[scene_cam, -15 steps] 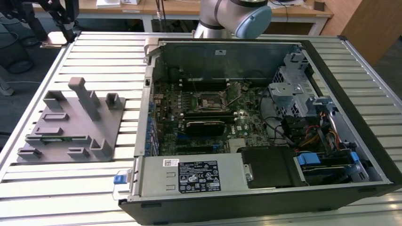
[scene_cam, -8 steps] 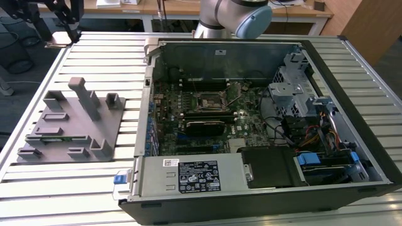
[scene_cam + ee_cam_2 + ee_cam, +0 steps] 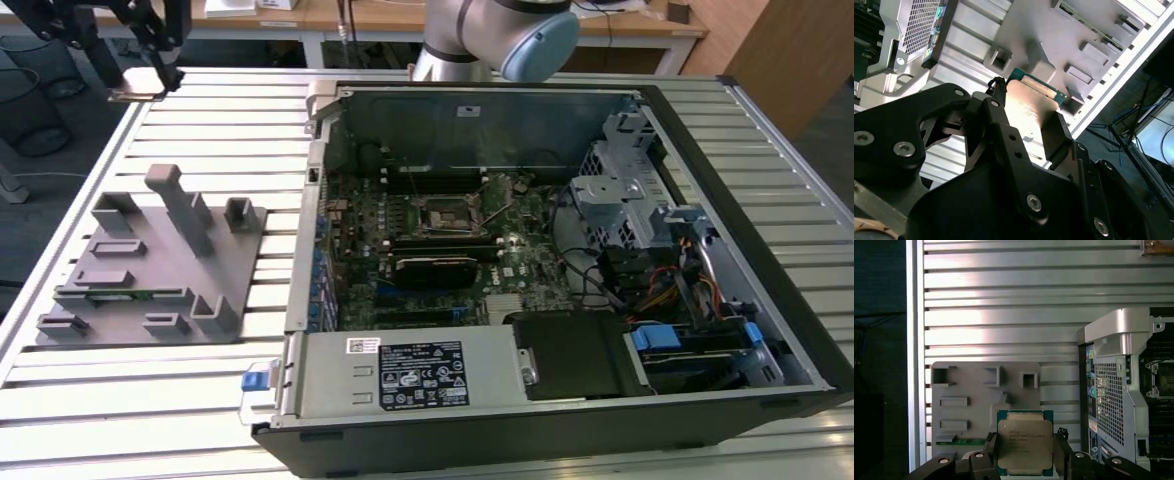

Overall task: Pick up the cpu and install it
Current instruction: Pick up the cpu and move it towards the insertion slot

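Note:
The cpu [image 3: 1025,445] is a flat square chip with a pale metal top and a green edge. My gripper [image 3: 1025,454] is shut on it, one black finger on each side. In the second wrist view the cpu [image 3: 1026,107] sits between the fingers [image 3: 997,102], held in the air off to one side of the grey fixture plate [image 3: 1054,40]. In the exterior view the gripper [image 3: 140,72] hangs at the far left corner of the table with the pale cpu [image 3: 136,82] in it. The black motherboard socket [image 3: 438,213] lies open inside the computer case, off to the exterior view's right of the gripper.
The open computer case [image 3: 310,200] lies on the slatted metal table [image 3: 200,130]. Its power supply [image 3: 400,372] and drive bays [image 3: 641,200] stand around the motherboard. The grey fixture plate [image 3: 147,260] with upright posts sits on the exterior view's left. The table's edge [image 3: 914,365] is close by.

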Robot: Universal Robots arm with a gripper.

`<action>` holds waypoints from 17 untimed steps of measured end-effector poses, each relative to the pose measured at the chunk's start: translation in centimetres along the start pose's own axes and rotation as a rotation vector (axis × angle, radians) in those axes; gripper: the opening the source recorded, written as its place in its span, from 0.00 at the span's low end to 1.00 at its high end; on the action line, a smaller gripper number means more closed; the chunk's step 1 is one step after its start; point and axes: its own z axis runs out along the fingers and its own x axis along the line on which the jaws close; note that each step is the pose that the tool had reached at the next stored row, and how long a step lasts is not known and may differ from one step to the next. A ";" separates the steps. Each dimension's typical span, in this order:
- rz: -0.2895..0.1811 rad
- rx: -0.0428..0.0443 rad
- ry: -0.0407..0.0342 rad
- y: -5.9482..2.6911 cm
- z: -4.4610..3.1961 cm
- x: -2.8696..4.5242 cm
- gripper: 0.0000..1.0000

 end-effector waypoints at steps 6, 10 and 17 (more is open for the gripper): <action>0.000 0.0001 0.0001 0.03 -0.01 -0.85 0.53; 0.000 0.0000 0.0001 0.06 -0.01 -1.44 0.53; 0.000 0.0000 0.0001 0.11 -0.02 -2.82 0.53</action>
